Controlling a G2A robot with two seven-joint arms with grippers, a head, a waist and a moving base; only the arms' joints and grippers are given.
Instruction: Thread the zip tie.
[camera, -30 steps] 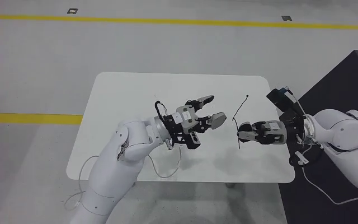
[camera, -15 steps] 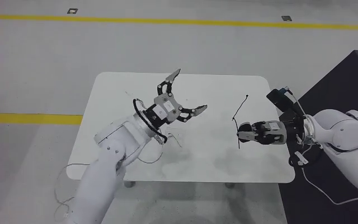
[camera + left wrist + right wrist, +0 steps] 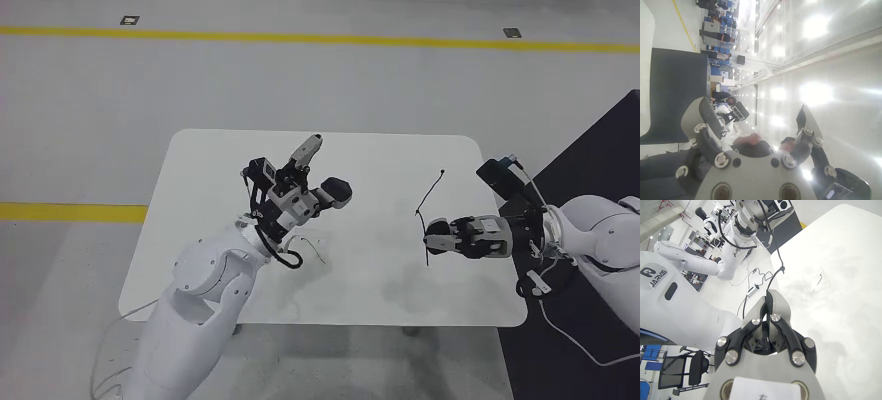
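Note:
A thin black zip tie (image 3: 432,190) stands roughly upright over the right half of the white table (image 3: 400,295), bent at its head (image 3: 782,268). My right gripper (image 3: 428,238) is shut on its lower part, and in the right wrist view the strap rises out of the closed fingertips of that gripper (image 3: 768,292). My left gripper (image 3: 322,168) hangs over the table's middle left, well apart from the tie. It is turned upward toward the ceiling and open, with nothing between its fingers (image 3: 710,113).
A small clear plastic piece with a thin dark strand (image 3: 818,281) (image 3: 312,248) lies flat on the table near the left arm. A black panel (image 3: 605,140) stands beside the table's right edge. Loose cables trail off the table's front.
My left arm has pulled back from beside the zip tie toward the table's middle left, and its open gripper has rotated to face upward. The right gripper and tie have stayed put.

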